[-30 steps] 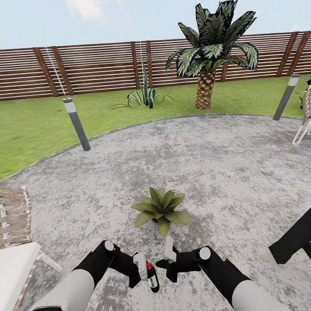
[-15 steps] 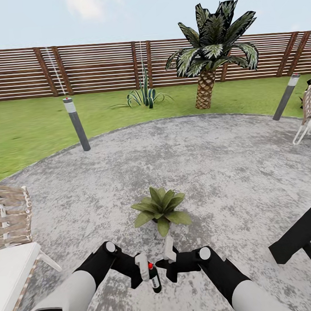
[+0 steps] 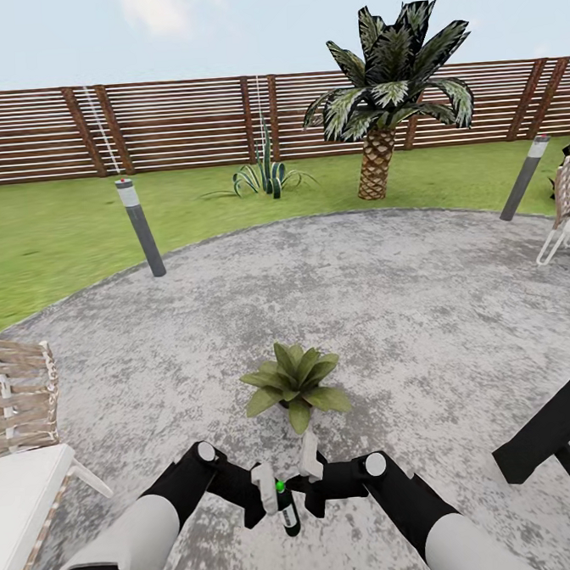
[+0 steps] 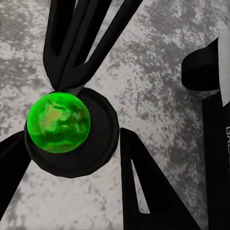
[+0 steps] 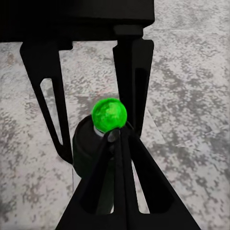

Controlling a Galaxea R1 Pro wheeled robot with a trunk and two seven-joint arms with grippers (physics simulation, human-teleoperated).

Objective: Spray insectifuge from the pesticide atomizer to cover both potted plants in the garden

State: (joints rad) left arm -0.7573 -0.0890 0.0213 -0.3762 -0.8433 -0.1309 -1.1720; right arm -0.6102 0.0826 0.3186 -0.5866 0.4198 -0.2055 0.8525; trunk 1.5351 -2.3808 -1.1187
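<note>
Grey mottled paving (image 3: pixel 406 310) fills mid frame; lawn (image 3: pixel 52 233), slat fence (image 3: pixel 172 123) across top.

Left end effector (image 3: pixel 267 489) at lower centre, fingers closed on pesticide atomizer (image 3: pixel 286 510): small dark cylinder, white band, glossy green ball top.

Right end effector (image 3: pixel 308 475) just beside bottle; whether it grips, cannot tell.

Potted plant (image 3: pixel 294 385): low rosette, broad pointed matte leaves, just above grippers.

Judgement: keep nozzle aimed at rosette, grip firm, sweep across all leaves.
</note>
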